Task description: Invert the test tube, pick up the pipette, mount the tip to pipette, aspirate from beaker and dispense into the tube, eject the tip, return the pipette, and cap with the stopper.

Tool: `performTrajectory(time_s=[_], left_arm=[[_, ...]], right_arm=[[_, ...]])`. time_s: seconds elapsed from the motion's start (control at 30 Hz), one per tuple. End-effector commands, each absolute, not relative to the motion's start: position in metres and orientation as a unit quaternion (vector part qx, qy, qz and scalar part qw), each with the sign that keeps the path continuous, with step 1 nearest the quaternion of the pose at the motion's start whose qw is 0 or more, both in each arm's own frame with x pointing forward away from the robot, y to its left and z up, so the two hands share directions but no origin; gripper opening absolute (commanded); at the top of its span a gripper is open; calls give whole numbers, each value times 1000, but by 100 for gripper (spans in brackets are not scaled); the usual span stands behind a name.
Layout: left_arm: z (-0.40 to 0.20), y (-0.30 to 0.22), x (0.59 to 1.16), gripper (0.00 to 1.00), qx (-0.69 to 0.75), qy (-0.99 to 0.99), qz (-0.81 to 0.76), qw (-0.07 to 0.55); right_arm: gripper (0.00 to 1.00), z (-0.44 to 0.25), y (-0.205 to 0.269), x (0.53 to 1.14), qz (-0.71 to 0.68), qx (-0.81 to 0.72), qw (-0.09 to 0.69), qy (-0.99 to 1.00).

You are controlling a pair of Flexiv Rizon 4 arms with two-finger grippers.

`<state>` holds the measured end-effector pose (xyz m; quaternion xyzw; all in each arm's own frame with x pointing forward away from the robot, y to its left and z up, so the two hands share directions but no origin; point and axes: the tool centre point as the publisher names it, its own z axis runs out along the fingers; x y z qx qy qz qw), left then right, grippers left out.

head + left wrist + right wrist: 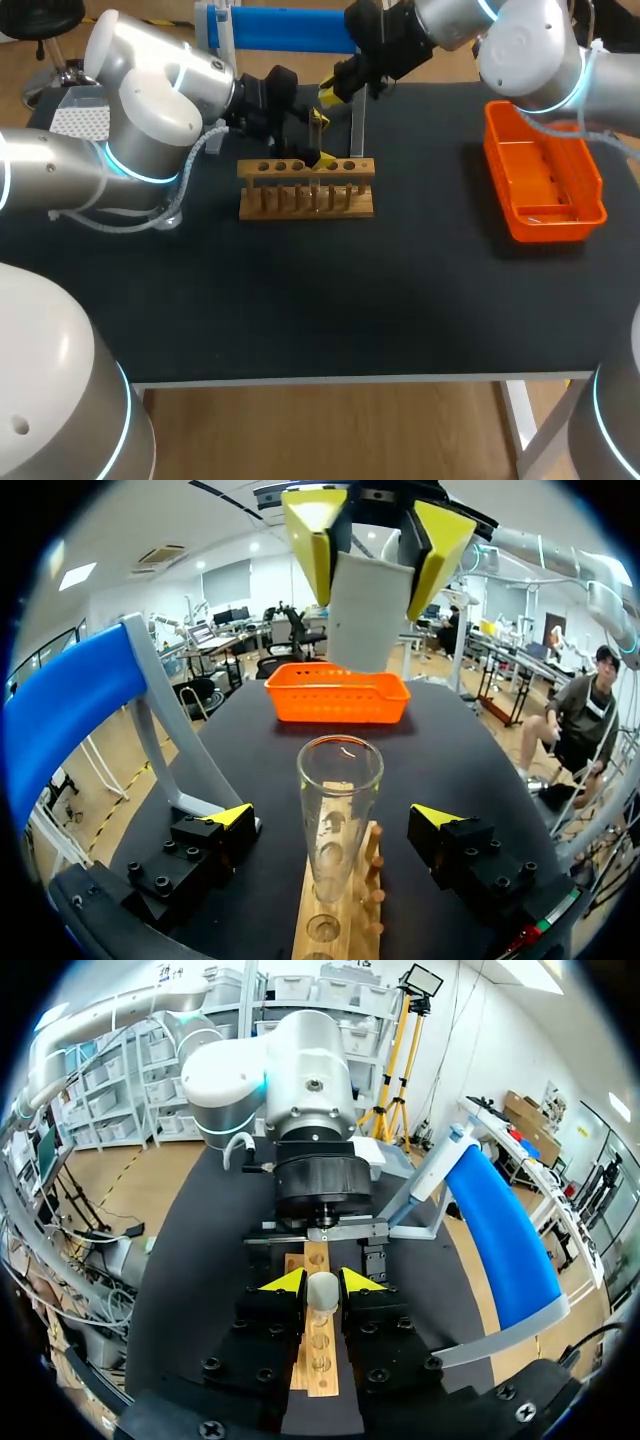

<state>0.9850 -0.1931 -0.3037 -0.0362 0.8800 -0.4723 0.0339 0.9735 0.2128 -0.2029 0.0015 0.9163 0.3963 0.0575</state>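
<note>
The tube point(340, 780) stood upright, mouth up, in the wooden rack point(305, 200) near the far middle of the black table point(300, 300). No print on it could be made out.

The left gripper point(335, 820) sat low at the rack with its fingers spread wide. One yellow tip stood on each side of the tube, and both were clear of the glass. The tube rose between them, roughly centred in the gap.

The right gripper point(375, 550) hung directly above the tube's mouth, fingers pointing down. Its yellow tips were narrowed on a pale stopper point(370, 610), pressing it from two sides. The stopper's lower end hung apart from the tube's rim, not touching it. From the right wrist view the stopper showed as a small white round between the tips, with the rack's row of holes in line beneath it.

An orange basket point(545, 180) lay on the table's right side, well apart from the rack. A blue stand point(285, 28) stood at the far edge behind the rack.
</note>
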Motion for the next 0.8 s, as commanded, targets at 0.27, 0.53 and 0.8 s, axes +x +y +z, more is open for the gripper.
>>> performTrajectory(time_s=[0.27, 0.53, 0.8], left_arm=[[-302, -194, 984, 100, -33, 885, -462, 35], [-303, -196, 985, 100, -28, 885, -463, 31], [-303, -196, 985, 100, -28, 885, -463, 31]], right_arm=[[0, -202, 214, 974, 395, 0, 56, 917], [0, -203, 215, 975, 396, 0, 57, 917], [0, -204, 216, 975, 394, -1, 54, 918]])
